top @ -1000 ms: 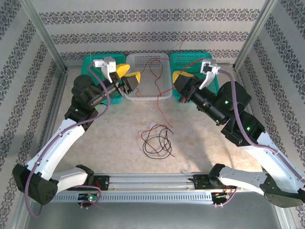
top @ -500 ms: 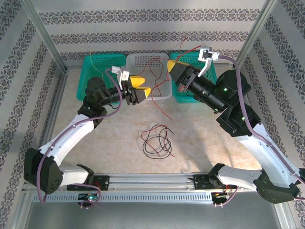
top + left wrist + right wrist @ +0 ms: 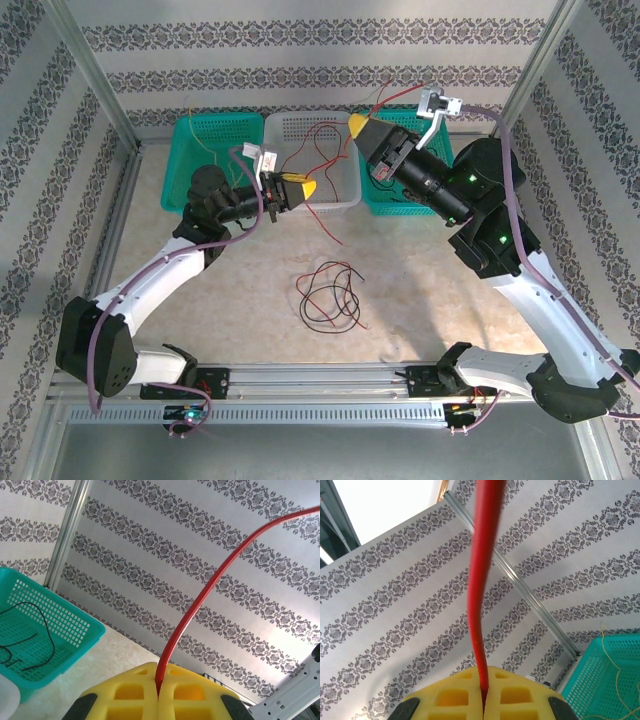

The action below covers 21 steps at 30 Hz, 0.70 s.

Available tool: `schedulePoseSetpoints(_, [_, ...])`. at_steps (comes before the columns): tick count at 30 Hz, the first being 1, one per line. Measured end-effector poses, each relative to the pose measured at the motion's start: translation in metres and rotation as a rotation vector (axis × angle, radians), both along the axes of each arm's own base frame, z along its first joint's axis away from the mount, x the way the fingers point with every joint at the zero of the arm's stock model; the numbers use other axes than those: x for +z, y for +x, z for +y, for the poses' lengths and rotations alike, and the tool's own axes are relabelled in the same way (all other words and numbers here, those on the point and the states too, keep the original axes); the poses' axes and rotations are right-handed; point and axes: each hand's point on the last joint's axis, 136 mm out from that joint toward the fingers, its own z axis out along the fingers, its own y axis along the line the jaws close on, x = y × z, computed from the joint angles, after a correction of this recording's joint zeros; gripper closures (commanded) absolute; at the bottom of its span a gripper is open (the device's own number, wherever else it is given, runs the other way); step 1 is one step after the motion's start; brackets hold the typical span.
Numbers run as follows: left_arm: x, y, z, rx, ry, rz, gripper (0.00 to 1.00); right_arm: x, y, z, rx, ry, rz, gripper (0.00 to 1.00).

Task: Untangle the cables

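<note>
Left pincer (image 3: 305, 188), at the white basket's (image 3: 335, 204) front wall, pinches the red cable (image 3: 200, 600); right pincer (image 3: 357, 127), above the basket's right rim, pinches it too.

The left claw (image 3: 306, 189), open a second ago at the left edge of the white mesh basket (image 3: 340, 200), now sits shut on the thin red wire (image 3: 476, 580), further right in the frame. The right claw (image 3: 357, 126) is higher, toward top centre, and the wire's loose end hangs higher above the tabletop (image 3: 250, 290).
</note>
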Motion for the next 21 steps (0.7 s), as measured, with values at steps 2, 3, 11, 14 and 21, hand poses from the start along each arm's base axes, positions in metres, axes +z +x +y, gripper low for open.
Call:
schedulePoseSetpoints(2, [-0.004, -0.002, 0.0, -0.002, -0.003, 0.011, 1.0, 0.001, 0.001, -0.001, -0.001, 0.01, 0.003, 1.0])
schedulePoseSetpoints(3, [-0.006, -0.004, 0.001, -0.004, -0.003, 0.016, 1.0, 0.002, 0.001, -0.002, -0.004, 0.013, 0.004, 1.0])
schedulePoseSetpoints(11, [-0.021, -0.034, 0.004, -0.029, 0.031, 0.026, 1.0, -0.011, 0.026, -0.023, -0.076, 0.038, 0.067, 1.0])
schedulePoseSetpoints(14, [-0.027, -0.059, -0.004, -0.066, 0.092, 0.007, 1.0, -0.02, 0.039, -0.031, -0.1, 0.053, 0.11, 1.0])
schedulePoseSetpoints(21, [-0.037, -0.117, -0.033, -0.173, 0.206, -0.091, 1.0, -0.053, 0.076, -0.039, -0.121, 0.071, 0.248, 1.0])
